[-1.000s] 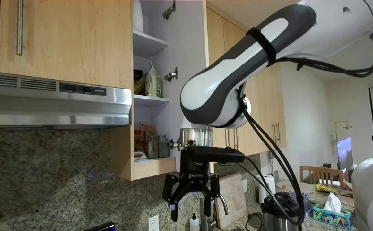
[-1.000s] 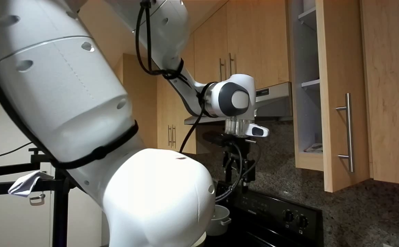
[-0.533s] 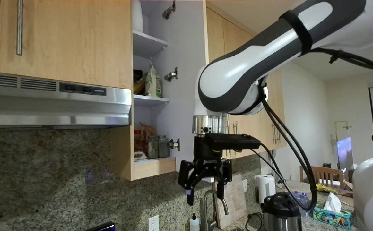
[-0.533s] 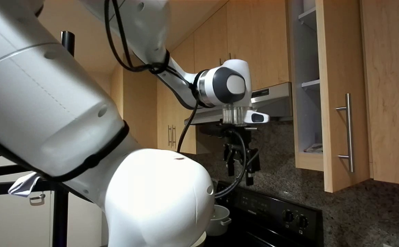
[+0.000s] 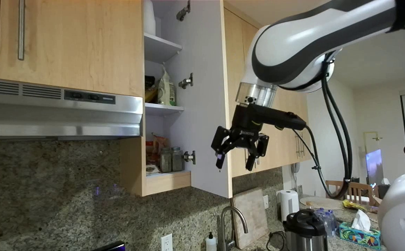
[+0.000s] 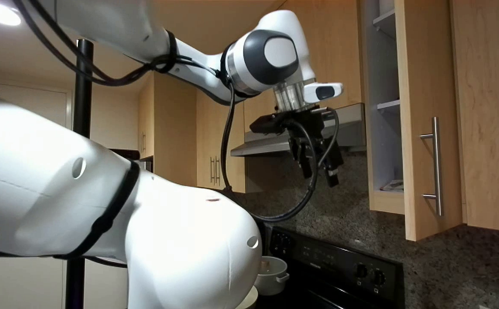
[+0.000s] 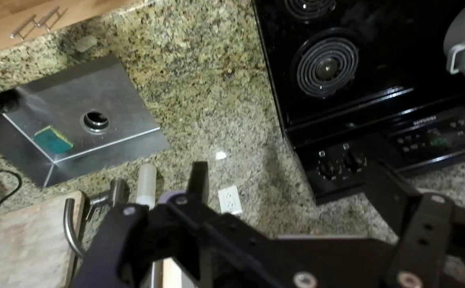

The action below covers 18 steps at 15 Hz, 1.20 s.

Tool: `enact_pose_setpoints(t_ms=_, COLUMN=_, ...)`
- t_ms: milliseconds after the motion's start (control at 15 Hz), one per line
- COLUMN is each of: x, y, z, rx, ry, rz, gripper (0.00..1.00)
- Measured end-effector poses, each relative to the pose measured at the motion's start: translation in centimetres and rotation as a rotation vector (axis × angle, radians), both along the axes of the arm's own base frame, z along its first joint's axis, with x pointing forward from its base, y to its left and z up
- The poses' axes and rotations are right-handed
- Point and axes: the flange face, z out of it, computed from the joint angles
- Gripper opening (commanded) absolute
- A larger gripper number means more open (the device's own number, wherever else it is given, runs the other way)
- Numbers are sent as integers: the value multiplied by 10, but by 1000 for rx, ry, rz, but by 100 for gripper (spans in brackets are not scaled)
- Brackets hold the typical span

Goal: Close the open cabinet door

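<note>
ROBOTIQ reads faintly on the gripper point(image 5: 234, 164) in an exterior view; stove panel point(image 7: 384, 148) lettering, green display point(image 7: 439, 142) and range hood point(image 5: 61, 120) marking are too blurred.

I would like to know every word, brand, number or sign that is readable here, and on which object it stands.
"ROBOTIQ", blurred but most likely so: on the gripper in an exterior view.
Stove panel in the wrist view: brand lettering and green display, too blurred to read.
Range hood: label too small to read.
White bag: printing too small to read.
Nothing else readable.
</note>
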Motion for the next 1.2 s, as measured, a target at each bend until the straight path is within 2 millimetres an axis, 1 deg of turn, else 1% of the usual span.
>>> enact_pose_setpoints(t_ms=133, x=-13, y=-19, z=21, rx=11, ry=-84, rz=-62, gripper=100)
enact_pose_setpoints(t_ms=200, x=-19, y=-26, z=26, rx=15, ry=-112, rz=-90, gripper=100)
enact_pose_setpoints(t_ms=333, x=-26, y=-32, z=28, rx=13, ry=-136, rz=-114, gripper=100)
enact_pose_setpoints(t_ms=667, x=-27, y=-32, z=28, rx=13, ry=-139, rz=-115, gripper=100)
enact_pose_setpoints(t_ms=800, x=-26, y=-35, z=32, rx=13, ry=-154, rz=-126, gripper=100)
enact_pose_setpoints(t_ms=1200, x=-24, y=-76, z=63, rx=27, ry=-274, rz=-260, gripper=100)
